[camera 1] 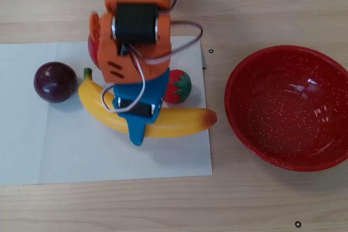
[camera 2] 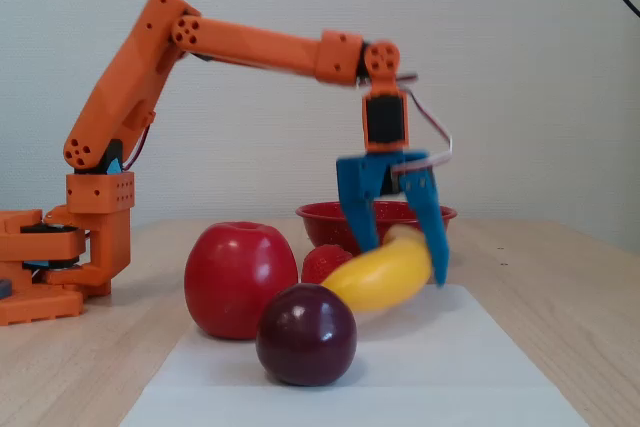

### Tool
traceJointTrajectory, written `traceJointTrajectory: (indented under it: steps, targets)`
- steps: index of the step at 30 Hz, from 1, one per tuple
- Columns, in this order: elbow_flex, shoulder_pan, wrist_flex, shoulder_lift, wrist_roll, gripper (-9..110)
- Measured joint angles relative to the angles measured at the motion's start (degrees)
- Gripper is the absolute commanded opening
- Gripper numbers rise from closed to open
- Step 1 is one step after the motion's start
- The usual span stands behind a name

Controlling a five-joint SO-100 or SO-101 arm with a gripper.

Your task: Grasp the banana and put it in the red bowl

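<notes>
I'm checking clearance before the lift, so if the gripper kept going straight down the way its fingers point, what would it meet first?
The gripper points down and is already closed on the banana, so nothing comes before that; below them lies the white paper sheet.

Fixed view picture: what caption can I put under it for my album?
Orange arm's blue gripper lifts the yellow banana off the paper, red bowl waiting behind.

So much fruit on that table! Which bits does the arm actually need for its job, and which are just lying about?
Needed for the job:
- the banana, clamped in the gripper and lifted off the paper
- the red bowl, empty

Just lying about:
- the apple
- the plum
- the strawberry
- the white paper sheet
</notes>
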State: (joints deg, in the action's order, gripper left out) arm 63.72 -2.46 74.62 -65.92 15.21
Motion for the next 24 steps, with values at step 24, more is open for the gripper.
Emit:
traceJointTrajectory:
  steps: [24]
  targets:
    - [-0.7,11.43,6.06,-23.99,2.2,0]
